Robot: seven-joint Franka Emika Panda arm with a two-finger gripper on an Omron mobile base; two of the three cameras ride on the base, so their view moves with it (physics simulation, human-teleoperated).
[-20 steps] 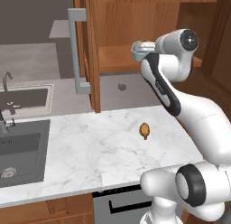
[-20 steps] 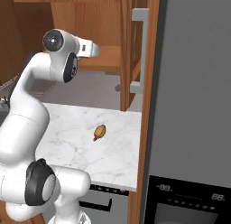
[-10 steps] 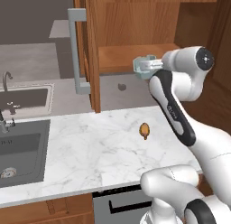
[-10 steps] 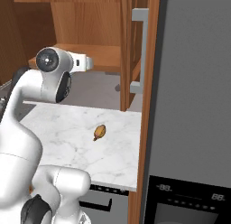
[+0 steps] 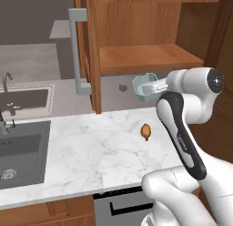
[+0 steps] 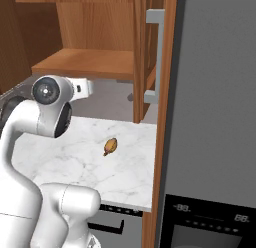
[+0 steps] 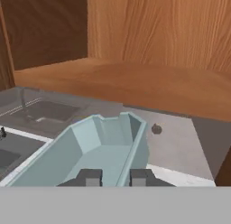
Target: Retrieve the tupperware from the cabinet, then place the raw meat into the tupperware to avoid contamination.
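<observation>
Sink (image 5: 20,143) at far left, tap (image 5: 5,81) behind it. Open cabinet (image 5: 136,20) door with long grey handle (image 5: 78,52) hanging past the tabletop (image 5: 91,152) edge; wooden shelf (image 5: 145,56) bare now. Compared with a second ago: arm swung out and lower, elbow and wrist shifted rightward in left base view, tub carried clear of the shelf front and now hanging in the air below shelf level, over the back of the tabletop. Meaning for task, as judged: retrieval from cabinet basically done, next part is setting the tub down, then fetching the meat.

Tupperware (image 5: 144,86) pale blue-grey, opaque, shallow, rounded corners, tipped on its side in left base view with the open face toward the camera. In hand view tupperware (image 7: 99,151) seen along its length, empty inside, one long wall running between the two dark fingertips (image 7: 89,177). Hand (image 5: 150,87) pressed nearly together, pinching that wall of the tub. In right base view hand (image 6: 86,88) pokes out beside the big wrist joint; tub itself hard to make out there.

Raw meat (image 5: 146,131) small orange-brown oval, darker at one end, lying flat on marble, untouched, below and well apart from the tub. Same lump in right base view, raw meat (image 6: 110,145), mid-tabletop. Dark oven front (image 6: 210,222) at far right.
</observation>
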